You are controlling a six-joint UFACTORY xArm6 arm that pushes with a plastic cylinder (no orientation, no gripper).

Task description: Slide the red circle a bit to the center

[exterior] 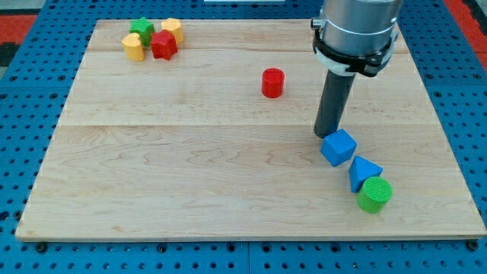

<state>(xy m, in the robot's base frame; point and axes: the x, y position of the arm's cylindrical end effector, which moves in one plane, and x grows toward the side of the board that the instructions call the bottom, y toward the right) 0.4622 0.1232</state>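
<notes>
Red circle (272, 82) alone mid-board, my tip (328, 135) touching blue cube (338, 148), holding nothing

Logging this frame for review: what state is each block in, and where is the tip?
red circle: upright, alone, untouched
my tip: just above blue cube
blue cube: near the tip
blue triangle: against green circle
green circle: near bottom edge
red star: clustered with green star, two yellow blocks
</notes>
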